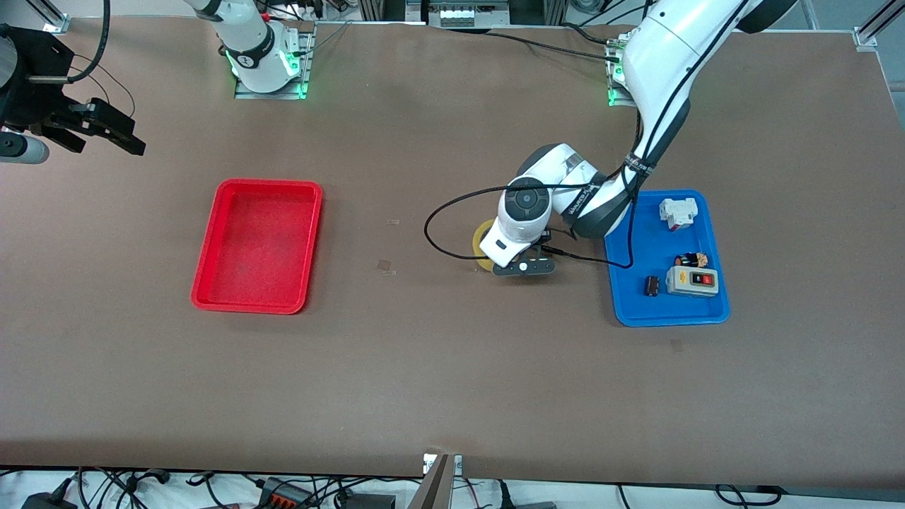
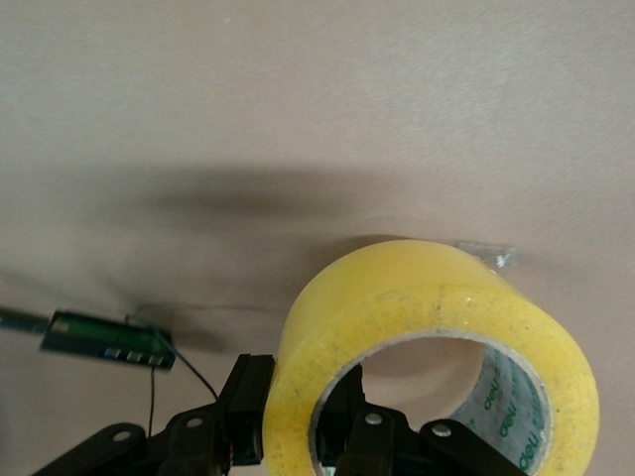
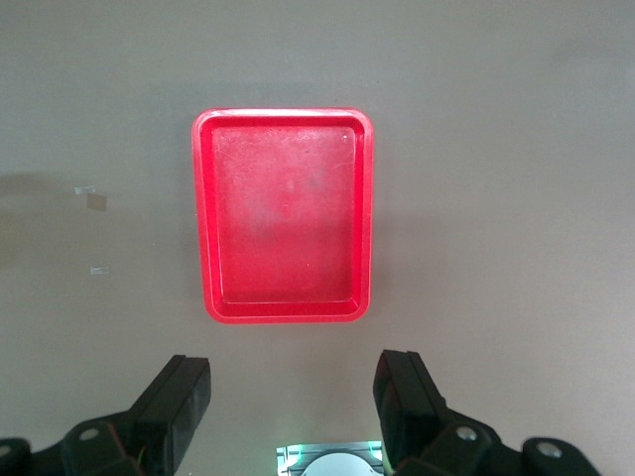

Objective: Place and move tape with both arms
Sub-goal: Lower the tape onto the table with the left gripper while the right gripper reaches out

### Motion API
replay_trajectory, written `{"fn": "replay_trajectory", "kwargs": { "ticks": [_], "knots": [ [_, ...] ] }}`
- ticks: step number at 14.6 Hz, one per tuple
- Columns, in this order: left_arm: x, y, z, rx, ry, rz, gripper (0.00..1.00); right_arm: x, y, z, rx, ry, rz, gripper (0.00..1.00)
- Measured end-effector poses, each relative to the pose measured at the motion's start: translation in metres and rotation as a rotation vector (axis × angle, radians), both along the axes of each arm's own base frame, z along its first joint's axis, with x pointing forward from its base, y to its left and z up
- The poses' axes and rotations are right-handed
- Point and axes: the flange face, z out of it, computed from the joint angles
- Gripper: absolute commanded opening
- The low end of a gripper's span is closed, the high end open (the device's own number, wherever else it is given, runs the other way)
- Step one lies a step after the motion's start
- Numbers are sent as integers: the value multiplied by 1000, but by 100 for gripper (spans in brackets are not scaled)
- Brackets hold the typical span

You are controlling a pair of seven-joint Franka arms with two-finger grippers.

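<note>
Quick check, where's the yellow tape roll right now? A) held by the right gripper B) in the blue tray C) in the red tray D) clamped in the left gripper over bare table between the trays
D: the left gripper is shut on the tape, one finger inside the ring and one outside, over the bare table beside the blue tray; the red tray has nothing in it, and the right gripper waits open above it.

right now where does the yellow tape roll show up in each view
Front view: the tape roll peeks out under the left gripper, over bare table between the red tray and the blue tray.
Left wrist view: tape roll, one finger outside its wall.
Right wrist view: not in it.
Shared landmark: the brown table.
</note>
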Motion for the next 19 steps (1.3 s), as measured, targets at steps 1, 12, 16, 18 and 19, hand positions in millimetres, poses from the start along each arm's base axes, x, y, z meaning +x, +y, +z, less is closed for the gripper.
{"fn": "replay_trajectory", "kwargs": {
  "ticks": [1,12,16,18,19],
  "knots": [
    [-2,-3,-2,-2,1,-2,18,0,0,0,0,0,0,99],
    [-6,-11,-11,1,10,-2,73,6,1,-7,0,3,1,99],
    [-4,-11,-9,-2,6,0,100,7,3,-7,1,0,4,99],
    [-1,-10,-7,-5,1,5,100,10,12,-10,2,-9,21,99],
    [2,-8,-4,-6,-3,10,100,12,21,-13,3,-12,37,99]
  ]
}}
